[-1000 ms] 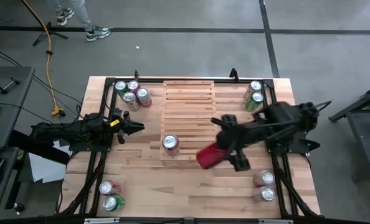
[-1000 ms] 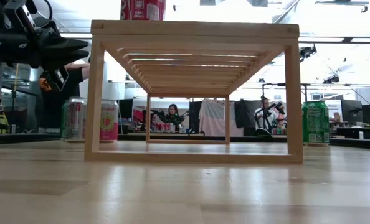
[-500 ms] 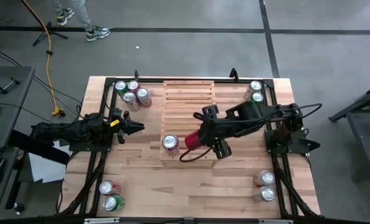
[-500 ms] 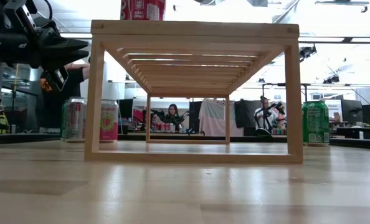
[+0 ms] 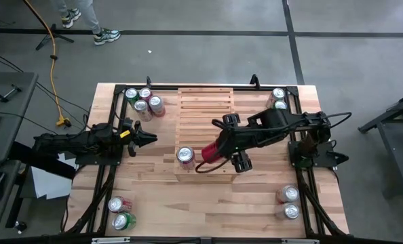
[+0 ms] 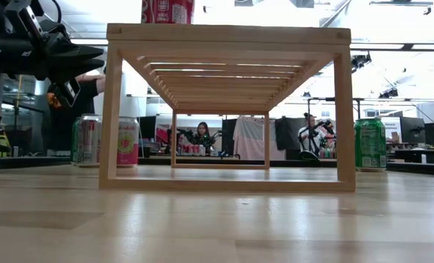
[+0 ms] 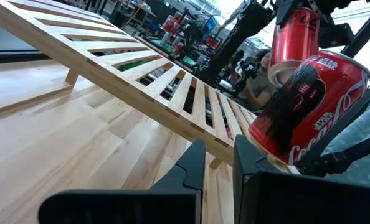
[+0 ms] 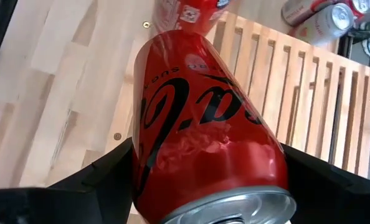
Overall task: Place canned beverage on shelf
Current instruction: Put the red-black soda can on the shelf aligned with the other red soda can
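Observation:
The pale slatted shelf [image 5: 205, 125] stands mid-table. A red can [image 5: 185, 156] stands upright on its near left corner and also shows in the low view [image 6: 167, 11]. My right gripper [image 5: 223, 150] is shut on a red can with black script [image 5: 210, 155], tilted over the shelf's near edge, just right of the standing can. The held can fills the right wrist view [image 8: 203, 137] and shows in the left wrist view [image 7: 295, 34] behind the standing can [image 7: 309, 106]. My left gripper [image 5: 149, 139] is shut and empty, left of the shelf. My right gripper pinches the can's round side wall near its lid end [image 8: 269, 177], one finger [image 8: 107, 174] on each side. The fingers come from the table's right, slanting down, and lie along the can. The lid faces the wrist. The can's bottom end points toward the standing can, clear of the shelf.
Loose cans stand in groups at the far left [image 5: 142, 102], far right [image 5: 277, 102], near left [image 5: 120, 213] and near right [image 5: 288, 202] corners. In the low view, cans [image 6: 104, 140] and a green can [image 6: 370, 144] flank the shelf. People show in the room behind.
My right gripper has carried the red can toward the table's left and a little toward the far edge, from off the shelf's near right side to beside the standing can. The can has stayed tilted in the hold. Most of the move came early.

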Controlling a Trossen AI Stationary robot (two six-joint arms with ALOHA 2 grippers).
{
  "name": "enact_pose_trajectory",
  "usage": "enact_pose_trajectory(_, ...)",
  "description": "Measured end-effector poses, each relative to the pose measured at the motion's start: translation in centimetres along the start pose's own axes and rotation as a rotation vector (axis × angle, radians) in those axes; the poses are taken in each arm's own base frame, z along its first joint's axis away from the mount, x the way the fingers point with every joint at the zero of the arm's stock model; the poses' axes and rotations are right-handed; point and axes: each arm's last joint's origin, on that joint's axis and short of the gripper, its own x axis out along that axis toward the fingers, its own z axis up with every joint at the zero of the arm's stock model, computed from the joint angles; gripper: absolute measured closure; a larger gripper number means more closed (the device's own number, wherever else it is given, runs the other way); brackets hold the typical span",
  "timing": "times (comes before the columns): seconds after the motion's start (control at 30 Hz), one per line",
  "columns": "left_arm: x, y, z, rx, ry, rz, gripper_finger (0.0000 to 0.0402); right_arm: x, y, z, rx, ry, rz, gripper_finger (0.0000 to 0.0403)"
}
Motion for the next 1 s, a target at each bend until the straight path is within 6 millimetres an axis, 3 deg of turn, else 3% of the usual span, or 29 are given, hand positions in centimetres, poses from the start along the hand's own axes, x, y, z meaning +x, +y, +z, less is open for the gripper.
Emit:
enact_pose_trajectory(0.13, 0.0, 0.0, 0.4, -0.013, -0.074, 0.046, 0.0401, 0.0, 0.1, 0.0, 0.055, -0.001, 0.013, 0.0104)
enact_pose_trajectory(0.3, -0.2, -0.6, 1.6, -0.290, -0.197, -0.035, 0.0401, 0.0, 0.0, 0.0, 0.105, -0.001, 0.010, 0.0104)
enact_pose_trajectory(0.43, -0.3, -0.7, 2.2, -0.379, -0.293, -0.028, 0.0401, 0.0, -0.2, 0.0, 0.152, 0.001, 0.005, 0.0104)
enact_pose_trajectory(0.57, -0.8, -0.9, 3.5, -0.524, -0.512, -0.008, 0.0400, 0.1, -0.5, 0.0, 0.207, 0.003, 0.001, 0.0104)
enact_pose_trajectory(0.77, -2.0, -3.2, 7.7, -0.352, -0.681, -0.044, 0.0365, 0.1, -0.6, -0.1, 0.185, 0.003, 0.004, 0.0104)
enact_pose_trajectory(0.9, -1.6, -5.6, 11.3, -0.220, -0.645, -0.025, 0.0313, 0.2, -0.9, -0.1, 0.150, 0.004, 0.003, 0.0104)
enact_pose_trajectory(1.0, 0.1, -7.4, 13.9, -0.106, -0.548, 0.015, 0.0272, -0.2, -1.4, -0.3, 0.154, -0.004, -0.003, 0.0104)
